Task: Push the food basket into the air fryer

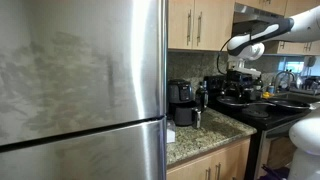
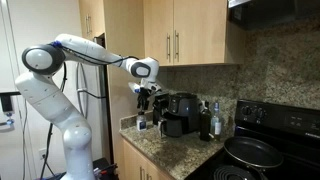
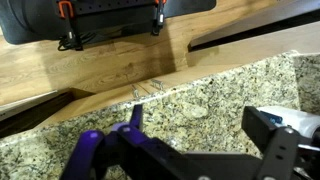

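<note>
The air fryer (image 1: 180, 91) is a small black rounded appliance on the granite counter; it also shows in the other exterior view (image 2: 184, 104). Its food basket (image 1: 185, 115) (image 2: 172, 126), a dark boxy drawer, sticks out from the lower front. My gripper (image 2: 147, 98) (image 1: 236, 72) hangs above the counter beside the air fryer, apart from it. In the wrist view the gripper (image 3: 200, 125) is open and empty, its fingers spread over bare granite. The air fryer and basket are out of the wrist view.
A large steel fridge (image 1: 80, 90) fills one side. Dark bottles (image 2: 206, 121) stand next to the air fryer. A stove with a black pan (image 2: 252, 151) lies beyond. Wooden cabinets (image 2: 175, 40) hang above. A white object (image 3: 303, 120) lies at the wrist view's edge.
</note>
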{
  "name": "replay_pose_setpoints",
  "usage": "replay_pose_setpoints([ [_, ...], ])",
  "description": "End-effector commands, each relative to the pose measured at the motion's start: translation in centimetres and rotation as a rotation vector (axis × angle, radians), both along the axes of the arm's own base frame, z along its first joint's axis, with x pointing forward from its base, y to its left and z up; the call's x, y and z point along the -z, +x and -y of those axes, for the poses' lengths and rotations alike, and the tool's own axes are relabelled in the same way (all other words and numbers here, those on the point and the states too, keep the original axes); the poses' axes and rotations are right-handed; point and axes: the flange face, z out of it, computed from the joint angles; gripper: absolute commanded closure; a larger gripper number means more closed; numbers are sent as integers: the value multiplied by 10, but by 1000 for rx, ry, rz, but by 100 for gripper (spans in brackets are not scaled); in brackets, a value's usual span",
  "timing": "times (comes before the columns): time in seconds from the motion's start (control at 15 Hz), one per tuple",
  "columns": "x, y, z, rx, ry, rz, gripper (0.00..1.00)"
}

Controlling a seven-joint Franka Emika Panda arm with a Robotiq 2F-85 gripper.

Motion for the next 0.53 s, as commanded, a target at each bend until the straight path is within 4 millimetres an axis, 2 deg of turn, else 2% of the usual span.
replay_pose_setpoints([
  [0.0, 0, 0, 0, 0, 0, -1, 0],
  [0.2, 0, 0, 0, 0, 0, -1, 0],
  [0.4, 54, 41, -34, -78, -22, -45, 0],
  [0.47, 64, 51, -51, -139, -57, -21, 0],
])
